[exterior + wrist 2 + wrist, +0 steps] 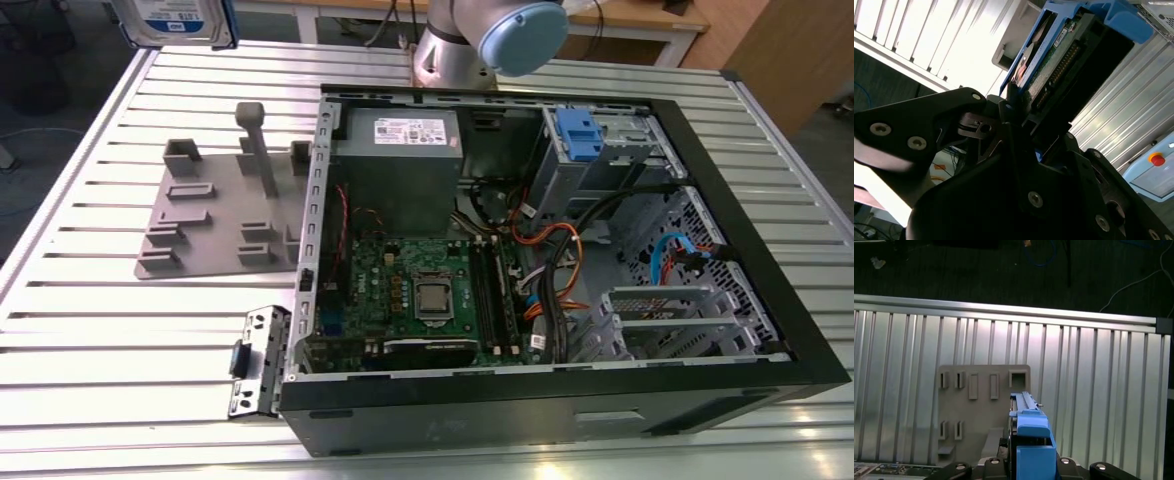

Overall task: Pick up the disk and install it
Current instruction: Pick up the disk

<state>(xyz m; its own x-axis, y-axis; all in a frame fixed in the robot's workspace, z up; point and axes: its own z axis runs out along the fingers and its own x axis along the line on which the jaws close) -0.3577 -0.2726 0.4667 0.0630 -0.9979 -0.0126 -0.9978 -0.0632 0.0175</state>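
Disk [1030,50], clamped across its thickness by the end effector [1026,122]; it is judged rigid, dense and shock-sensitive, best gripped on its flat faces, connector [1056,75] spared.

Arm [461,50] pokes in at the top of the exterior view. 1 gripper [1034,120], clamped tight on the disk [1054,55], holding it up in the air.

The slatted metal table [107,330] carries a grey slotted stand [214,225] and an open computer case [534,408].
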